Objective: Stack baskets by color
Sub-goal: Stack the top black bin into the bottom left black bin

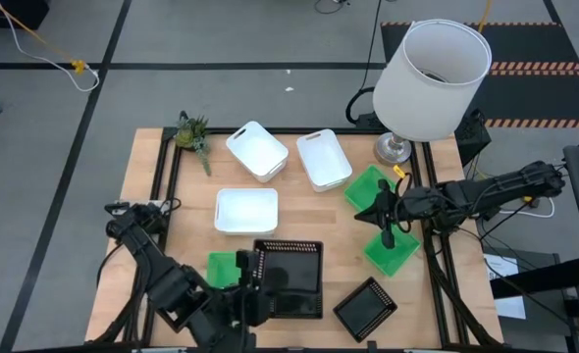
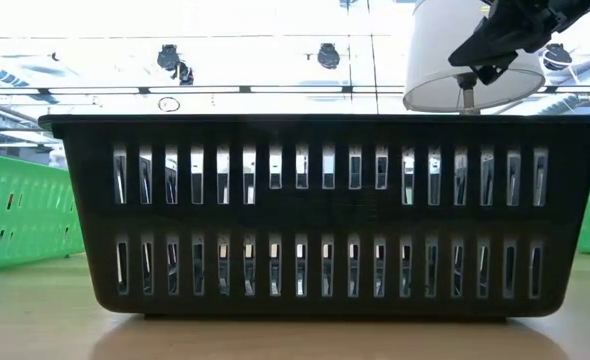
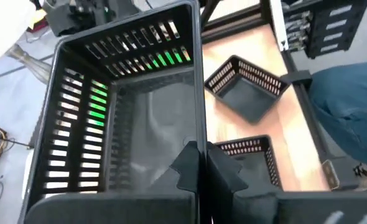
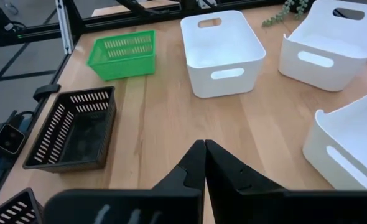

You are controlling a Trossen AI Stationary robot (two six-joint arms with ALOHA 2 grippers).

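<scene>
**Black basket fills the low camera; both grippers pressed together**

Black slotted basket (image 2: 315, 215) stands right in front of the low camera on the wooden counter (image 1: 299, 211), with green baskets at either edge behind it. From above, this black basket (image 1: 289, 277) sits near the counter's near edge, under another held up by the left gripper, a small black basket (image 1: 366, 307) just beside it to the right and a green basket (image 1: 224, 269) to its left.

Left gripper (image 3: 199, 163) holds the raised black basket by its rim, its fingers pressed together on the wall.

Right gripper (image 4: 204, 158) hangs above the counter's right side, fingers pressed together on nothing, over two more green baskets (image 1: 380, 221).

Three white baskets (image 1: 260, 176) lie in the middle and far part of the counter. A lampshade (image 1: 432, 78) stands at the far right corner, a plant sprig (image 1: 191, 132) at the far left.
</scene>
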